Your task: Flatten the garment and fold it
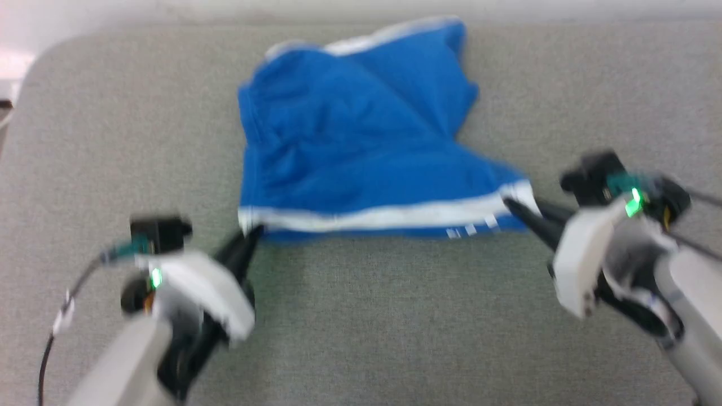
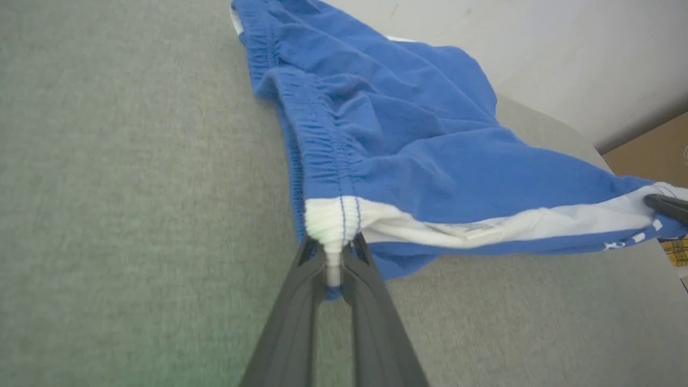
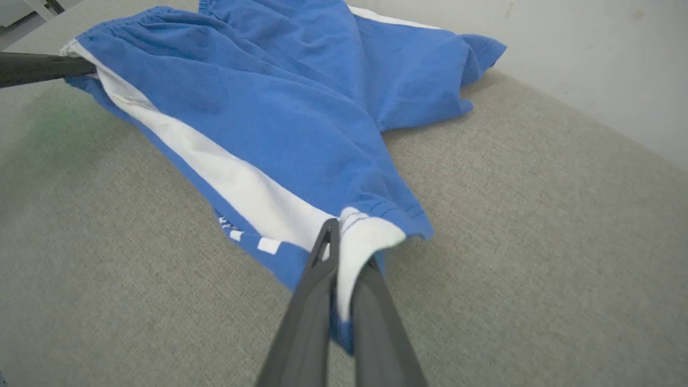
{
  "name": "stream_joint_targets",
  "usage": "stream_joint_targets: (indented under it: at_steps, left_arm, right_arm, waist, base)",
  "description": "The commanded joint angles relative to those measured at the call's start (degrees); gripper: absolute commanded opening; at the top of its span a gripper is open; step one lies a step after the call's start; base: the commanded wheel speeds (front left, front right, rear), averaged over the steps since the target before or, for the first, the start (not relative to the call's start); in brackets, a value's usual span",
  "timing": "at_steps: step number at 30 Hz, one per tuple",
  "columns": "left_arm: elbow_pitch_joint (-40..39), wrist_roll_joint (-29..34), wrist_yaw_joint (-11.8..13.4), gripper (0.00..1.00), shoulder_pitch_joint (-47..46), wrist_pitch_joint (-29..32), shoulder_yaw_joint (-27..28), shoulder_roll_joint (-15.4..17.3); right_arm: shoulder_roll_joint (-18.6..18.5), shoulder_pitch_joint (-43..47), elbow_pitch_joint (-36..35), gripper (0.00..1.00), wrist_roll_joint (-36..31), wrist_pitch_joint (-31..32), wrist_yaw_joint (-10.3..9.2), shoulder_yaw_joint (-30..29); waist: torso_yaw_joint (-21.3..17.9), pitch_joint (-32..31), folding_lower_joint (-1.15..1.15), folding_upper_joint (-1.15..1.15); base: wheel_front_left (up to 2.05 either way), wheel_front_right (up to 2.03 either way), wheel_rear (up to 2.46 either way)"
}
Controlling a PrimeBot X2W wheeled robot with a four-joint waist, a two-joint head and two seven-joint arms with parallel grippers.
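The left claw (image 1: 252, 232) pinches the blue shorts (image 1: 350, 141) at the waistband corner, the right claw (image 1: 512, 205) clamps the white-striped hem corner, above the grey table (image 1: 395, 316).

Garment (image 1: 350, 141) on the padded table (image 1: 395, 327). One near corner sits between the jaws of the left gripper (image 1: 251, 234), and the other near corner sits between the jaws of the right gripper (image 1: 516, 208). The near edge runs from one pair of jaws to the other. The waistband (image 2: 317, 134) leads straight ahead from the left jaws. The bulk lies beyond both pairs of jaws, toward the wall (image 3: 591, 64) behind the table.
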Motion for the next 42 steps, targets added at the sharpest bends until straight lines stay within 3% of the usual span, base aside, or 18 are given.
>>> stream_joint_targets:
  at_steps: [1, 11, 16, 20, 27, 36, 42]
  left_arm:
    - [-2.65, -1.40, 1.17, 0.00, 3.89, 1.10, 0.15, 1.12]
    - [-19.70, -6.69, 12.20, 0.00, 25.30, 7.74, 1.77, 7.82]
    - [-25.14, -8.20, 14.38, 0.00, 30.36, 10.58, 0.67, 9.11]
    - [-28.84, -8.23, 14.47, 0.00, 31.44, 9.95, 0.09, 8.32]
    - [-26.84, -4.58, 13.08, 0.00, 24.72, 4.83, -0.30, 3.70]
    - [-15.79, -2.78, 9.41, 0.00, 8.86, 1.39, 0.20, -2.84]
    - [-7.04, -1.48, 8.63, 0.00, -1.00, -0.64, 0.76, -6.60]
  right_arm:
    - [-1.08, 3.32, -1.14, 0.00, 0.00, 0.28, -0.12, -0.84]
    - [-1.16, 23.28, -10.54, 0.00, -2.99, 5.61, -0.12, -9.18]
    - [-0.49, 30.66, -15.03, 0.00, -4.66, 11.50, -0.12, -14.19]
    - [1.19, 36.56, -20.92, 0.00, -7.61, 17.39, -0.12, -20.42]
    - [7.21, 33.80, -25.02, 0.00, -12.96, 16.51, -0.12, -25.98]
    - [6.24, 15.44, -15.27, 0.00, -13.19, 15.21, -0.12, -22.25]
    - [4.91, 2.23, -5.45, 0.00, -11.53, 15.98, -0.12, -18.05]
  waist:
    - [-0.22, -2.95, 0.02, 0.00]
    - [0.90, -8.21, 0.02, 0.00]
    - [2.44, -9.07, 0.02, 0.00]
    - [3.72, -9.20, 0.02, 0.00]
    - [5.49, -8.08, 0.02, 0.00]
    - [7.97, -1.63, 0.02, 0.00]
    - [9.31, 3.34, 0.02, 0.00]
  base:
    - [0.00, 0.00, 0.00]
    - [0.00, 0.00, 0.00]
    - [0.00, 0.00, 0.00]
    - [0.00, 0.00, 0.00]
    - [0.00, 0.00, 0.00]
    - [0.00, 0.00, 0.00]
    - [0.00, 0.00, 0.00]
